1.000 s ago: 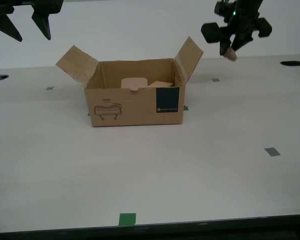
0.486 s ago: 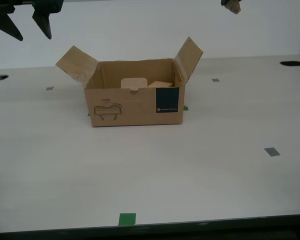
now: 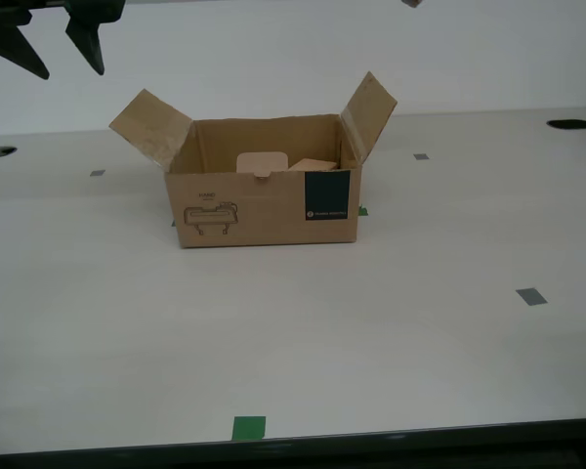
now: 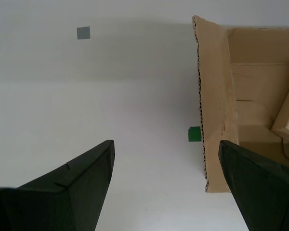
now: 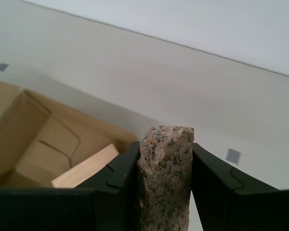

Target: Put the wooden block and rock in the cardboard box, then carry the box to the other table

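Rock (image 5: 164, 178) rough, speckled, clamped by my first gripper (image 5: 164, 166).

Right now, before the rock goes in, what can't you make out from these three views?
- Mottled grey-brown rock: only a sliver at the exterior view's top edge; its lower end is cut off in the first wrist view.
- Pale tan wooden block: mostly hidden behind the brown cardboard box front wall.
- Box label text: too small.
- My second end effector: the arm behind it is out of frame.

Exterior view: low, frontal, mid-distance, faces the cardboard box (image 3: 262, 181) at frame centre. Second wrist view: high, straight down past its fingers (image 4: 72, 187); box flap at frame right. First wrist view: high, oblique, rock (image 5: 164, 178) close in foreground. All three share the box.
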